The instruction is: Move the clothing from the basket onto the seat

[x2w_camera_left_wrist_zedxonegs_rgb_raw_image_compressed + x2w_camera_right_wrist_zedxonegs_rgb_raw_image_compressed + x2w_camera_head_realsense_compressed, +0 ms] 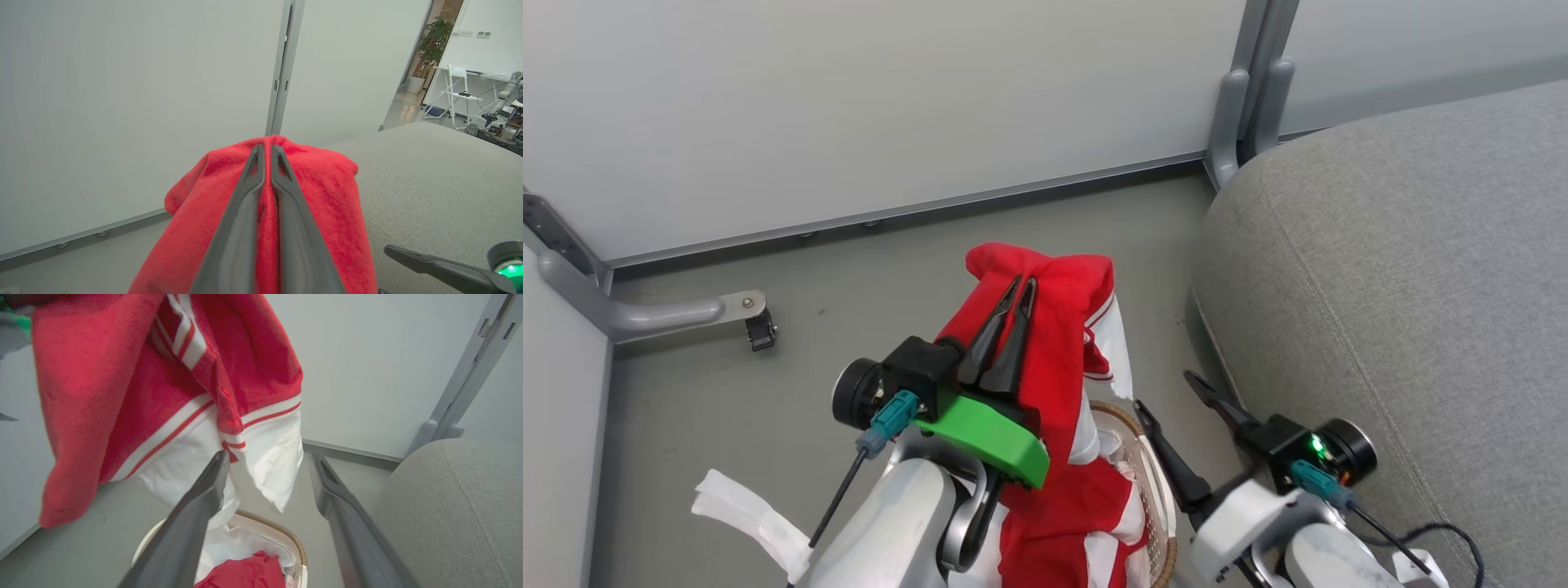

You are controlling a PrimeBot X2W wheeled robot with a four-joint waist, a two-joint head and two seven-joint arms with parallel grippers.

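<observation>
left gripper (1023, 286) pinched tight on a red & white garment (1066, 327), held up above the basket (1156, 465). cloth drapes down over the arm; its lower end prob. reaches the basket, hard to tell. right gripper (1164, 390) spread wide, holding nothing, just beside the basket rim. more red cloth (249, 571) lies inside the basket. seat (1405, 286) is close by on the robot's right.

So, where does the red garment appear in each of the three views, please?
Head view: centre, the red garment hangs from the shut left gripper above the basket.
Left wrist view: bottom centre, clamped between the fingers.
Right wrist view: upper left, hanging over the basket.
Shared landmark: the grey seat, at the right in every view.
</observation>
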